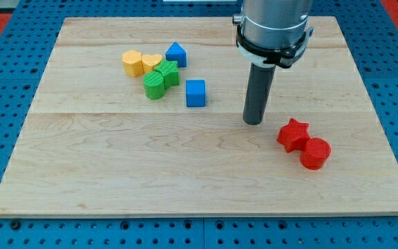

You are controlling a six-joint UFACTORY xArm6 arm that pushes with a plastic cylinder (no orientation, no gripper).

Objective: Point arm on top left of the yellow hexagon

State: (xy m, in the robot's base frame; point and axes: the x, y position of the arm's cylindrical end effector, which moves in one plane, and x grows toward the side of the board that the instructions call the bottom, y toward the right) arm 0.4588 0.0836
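The yellow hexagon [132,62] lies at the upper left of the wooden board, at the left end of a cluster of blocks. A yellow heart [151,63] touches its right side. My tip [253,122] rests on the board right of centre, far to the right of and below the yellow hexagon. The tip touches no block. The rod hangs from a grey cylinder at the view's top.
Two green blocks [160,79] sit just below the yellow heart. A blue triangular block [176,54] is right of the heart, a blue cube [195,93] below it. A red star [293,134] and red cylinder [315,153] lie right of my tip. The board [81,173] sits on blue pegboard.
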